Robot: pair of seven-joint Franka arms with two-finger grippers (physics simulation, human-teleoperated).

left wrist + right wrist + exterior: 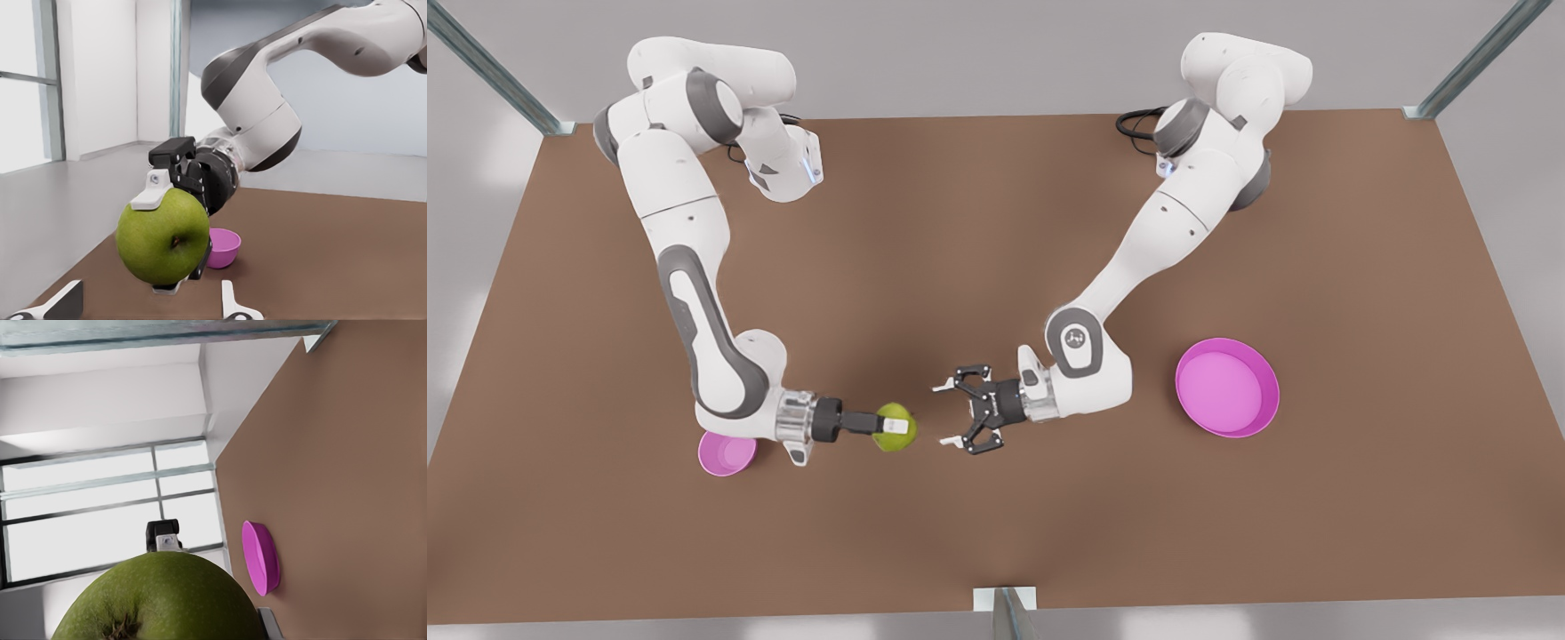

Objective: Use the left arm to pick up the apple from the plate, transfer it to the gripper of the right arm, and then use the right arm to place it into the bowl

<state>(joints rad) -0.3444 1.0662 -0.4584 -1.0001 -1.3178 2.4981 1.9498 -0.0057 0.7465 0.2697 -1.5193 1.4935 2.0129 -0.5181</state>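
Yellow-green apple [893, 427] clamped in right gripper [891, 427]; left gripper [945, 413] spread wide, facing it; no writing legible.

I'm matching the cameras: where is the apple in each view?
Front view: apple mid-table, gripped by the right claw; left claw open, facing it.
Left wrist view: apple facing the camera, bowl behind.
Right wrist view: apple close up, plate beyond.
Shared landmark: the brown table.

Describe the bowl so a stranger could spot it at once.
Start at the brown table, then the arm on the front view's left, whose right gripper holds the apple. The bowl sits under that arm's wrist: small, deep and pink, unlike the wide shallow plate opposite.
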